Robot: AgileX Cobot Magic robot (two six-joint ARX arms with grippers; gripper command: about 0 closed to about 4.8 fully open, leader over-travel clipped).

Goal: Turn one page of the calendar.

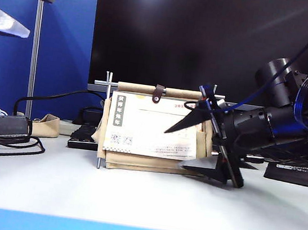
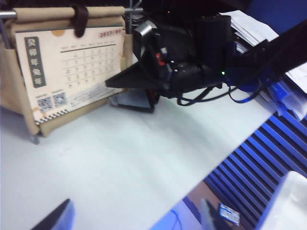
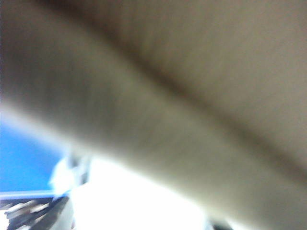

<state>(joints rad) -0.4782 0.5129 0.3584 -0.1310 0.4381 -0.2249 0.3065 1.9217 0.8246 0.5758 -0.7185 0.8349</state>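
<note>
The calendar (image 1: 152,129) stood upright on the white counter (image 1: 132,197) in front of a dark monitor (image 1: 209,37), its front page (image 1: 155,126) hanging flat under the brown strap (image 1: 158,93). The right hand (image 1: 186,147) was at the calendar's right edge, jaws spread wide with one finger over the page's face and one low by the stand, grasping nothing. The left hand (image 2: 134,218) hung well back from the calendar, released and empty

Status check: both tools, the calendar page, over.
Right tool open at the calendar's right side, page not gripped. Left tool open, hanging back. Nothing blocking.
</note>
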